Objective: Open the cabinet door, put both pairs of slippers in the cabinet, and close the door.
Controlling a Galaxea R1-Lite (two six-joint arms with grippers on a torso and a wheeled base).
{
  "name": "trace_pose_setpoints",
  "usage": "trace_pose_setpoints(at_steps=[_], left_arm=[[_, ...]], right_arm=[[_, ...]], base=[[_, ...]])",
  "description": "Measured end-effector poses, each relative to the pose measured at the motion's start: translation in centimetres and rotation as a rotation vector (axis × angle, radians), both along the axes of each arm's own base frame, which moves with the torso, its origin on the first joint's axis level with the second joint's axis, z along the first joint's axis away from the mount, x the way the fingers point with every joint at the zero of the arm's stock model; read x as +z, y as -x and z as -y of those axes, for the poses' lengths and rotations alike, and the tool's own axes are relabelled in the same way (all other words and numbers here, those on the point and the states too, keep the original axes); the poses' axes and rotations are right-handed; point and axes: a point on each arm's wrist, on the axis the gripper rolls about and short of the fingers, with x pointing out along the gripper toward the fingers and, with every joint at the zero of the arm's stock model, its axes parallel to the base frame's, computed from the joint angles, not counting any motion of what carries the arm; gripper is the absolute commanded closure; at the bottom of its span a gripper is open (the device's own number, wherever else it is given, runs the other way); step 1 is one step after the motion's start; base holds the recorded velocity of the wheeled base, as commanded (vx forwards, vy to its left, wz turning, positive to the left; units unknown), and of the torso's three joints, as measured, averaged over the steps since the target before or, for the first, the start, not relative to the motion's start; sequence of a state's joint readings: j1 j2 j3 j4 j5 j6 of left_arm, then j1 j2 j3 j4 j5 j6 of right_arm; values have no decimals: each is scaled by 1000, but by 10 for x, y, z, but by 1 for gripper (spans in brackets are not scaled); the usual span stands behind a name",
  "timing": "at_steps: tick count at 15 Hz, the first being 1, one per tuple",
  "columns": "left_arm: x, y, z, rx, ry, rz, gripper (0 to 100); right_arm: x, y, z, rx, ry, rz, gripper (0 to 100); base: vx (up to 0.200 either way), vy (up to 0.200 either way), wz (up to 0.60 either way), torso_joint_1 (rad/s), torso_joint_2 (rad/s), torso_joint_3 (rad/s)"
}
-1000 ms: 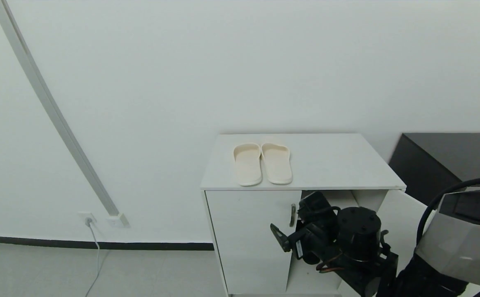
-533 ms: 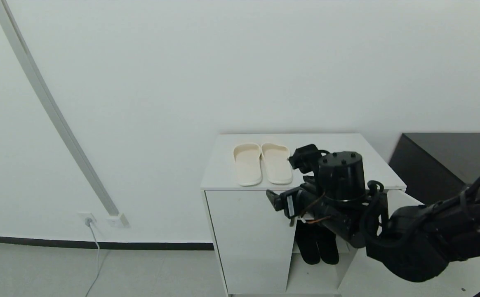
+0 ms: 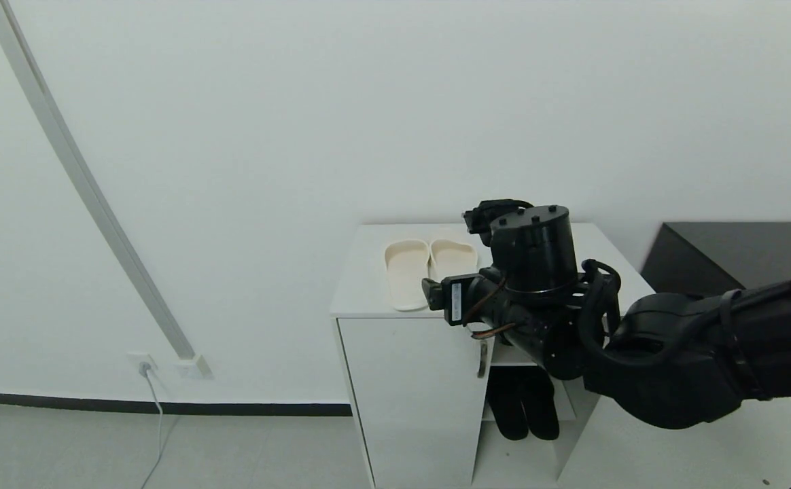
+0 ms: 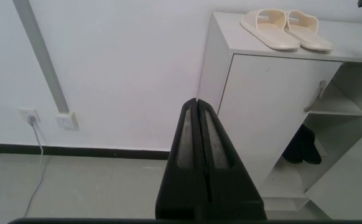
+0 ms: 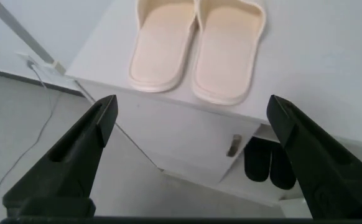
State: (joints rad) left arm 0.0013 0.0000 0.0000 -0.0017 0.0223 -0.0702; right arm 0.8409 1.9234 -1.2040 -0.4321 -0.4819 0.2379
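One pair is left outside.
Above slippers [image 3: 407, 272], right end effector [image 5: 190, 109] is spread wide; one could be dropped if clamped unevenly.

Matte black right arm [image 3: 674, 367], screw-topped cylindrical wrist, looped cables.

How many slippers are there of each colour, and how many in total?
Cream slippers, on top of the cabinet: 2
Black slippers, inside the cabinet: 2
Total: 4
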Motion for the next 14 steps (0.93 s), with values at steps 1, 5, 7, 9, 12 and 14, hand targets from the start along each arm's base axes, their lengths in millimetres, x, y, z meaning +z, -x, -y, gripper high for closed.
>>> trace_pose_setpoints(at_steps=[1, 5, 7, 9, 12, 14], left_arm=[[0, 0, 0, -1, 0, -1, 100], [0, 0, 0, -1, 1, -1, 100], [0, 0, 0, 4, 6, -1, 100], [0, 0, 0, 5, 6, 0, 100], [0, 0, 0, 5, 7, 1, 100], [0, 0, 0, 5, 7, 1, 100]], right_arm=[[-3, 2, -3, 7, 6, -5, 0], [-22, -2, -14, 5, 2, -36, 0], [-36, -8, -24, -22, -8, -36, 0], [-48, -16, -34, -45, -8, -25, 0], [-57, -34, -44, -61, -7, -16, 0], [-62, -48, -46, -77, 1, -3, 0]], base=[[200, 0, 0, 12, 2, 2], [200, 0, 0, 11, 4, 4], [0, 0, 0, 0, 0, 0], [0, 0, 0, 0, 0, 0], [0, 0, 0, 0, 0, 0], [0, 0, 0, 0, 0, 0]])
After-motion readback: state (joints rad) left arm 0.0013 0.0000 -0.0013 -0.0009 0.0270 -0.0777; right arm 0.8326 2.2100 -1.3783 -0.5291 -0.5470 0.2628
